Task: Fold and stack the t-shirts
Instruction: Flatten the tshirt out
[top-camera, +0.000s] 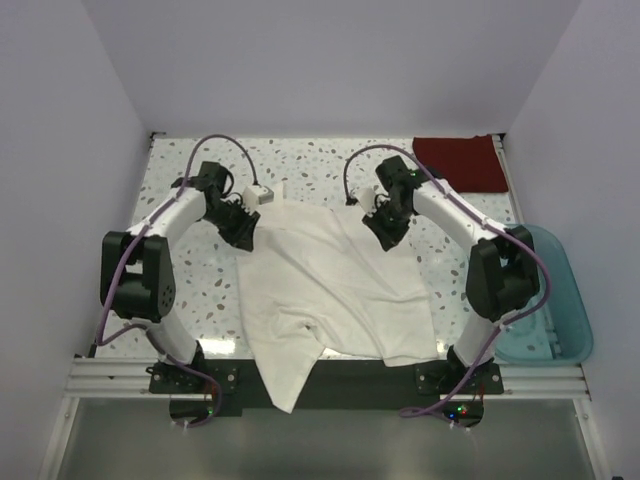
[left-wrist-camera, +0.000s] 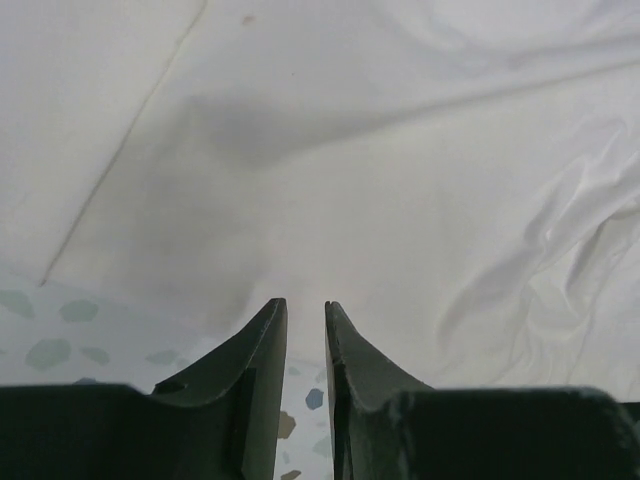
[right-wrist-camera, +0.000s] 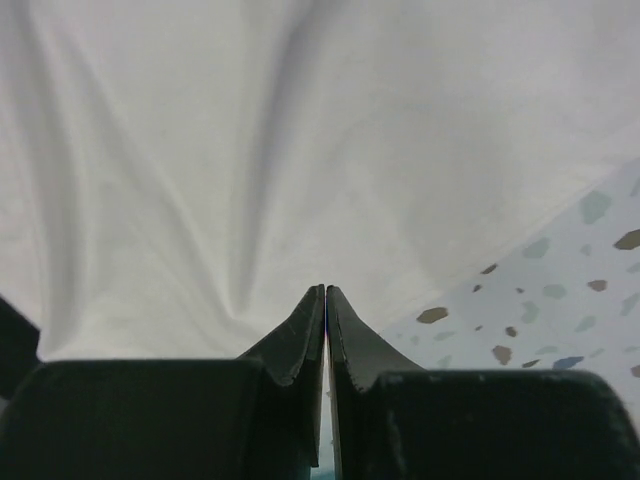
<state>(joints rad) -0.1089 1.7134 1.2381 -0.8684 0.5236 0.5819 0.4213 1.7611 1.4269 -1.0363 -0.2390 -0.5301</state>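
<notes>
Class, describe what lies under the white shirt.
Speckled table shows around the white shirt; its near corner drapes over the black base plate. Whatever lies beneath the cloth is covered.

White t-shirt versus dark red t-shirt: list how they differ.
The white t-shirt lies spread and wrinkled across the middle of the table, overhanging its near edge. The dark red t-shirt is a neat folded rectangle at the far right corner. The white covers far more surface. Both are cloth.

The left gripper (left-wrist-camera: 305, 303) holds its dark fingers (left-wrist-camera: 262, 345) a narrow gap apart, tips at the edge of the white t-shirt (left-wrist-camera: 380, 150), perhaps touching it. The cloth wrinkles at right; the speckled table (left-wrist-camera: 60, 335) shows at lower left.
</notes>
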